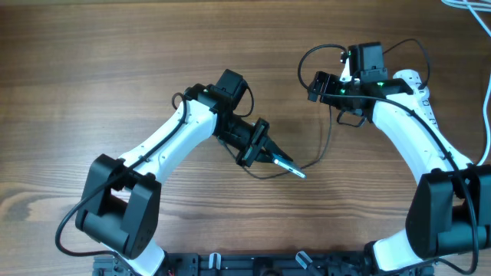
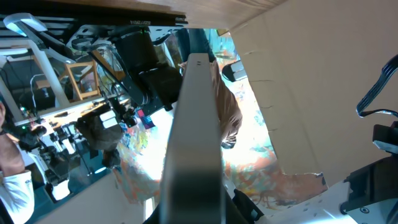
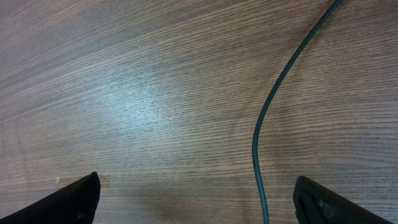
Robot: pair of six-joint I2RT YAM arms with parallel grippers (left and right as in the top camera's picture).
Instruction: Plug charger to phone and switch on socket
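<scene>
The left end effector (image 1: pixel 270 156) sits near the middle of the wooden bench (image 1: pixel 115 61), angled down and to the right, and is closed on the phone (image 1: pixel 290 168), which juts out past its fingertips as a thin sliver with a pale end. In the left wrist view the phone (image 2: pixel 196 137) appears edge-on, a narrow grey slab running from the bottom of the picture up the middle. The camera is tipped so that it looks past the slab at the room rather than down at the bench, and the screen cannot be seen. The charger (image 1: pixel 326 142), a thin black cable, lies on the bench and curves from below the right arm's wrist down to just beside the phone's free end, then loops on under the left end effector. Its connector tip cannot be made out, so I cannot tell whether it touches the phone. The right end effector (image 1: pixel 313 86) is further up the bench and to the right, well apart from the phone, pointing left. In its own view its two fingers (image 3: pixel 74 199) sit wide apart at the bottom corners with nothing between them. The charger (image 3: pixel 258 137) crosses the bare wood nearer the right-hand finger, touching neither. White cords (image 1: pixel 466 6) cut across the top right corner overhead.
</scene>
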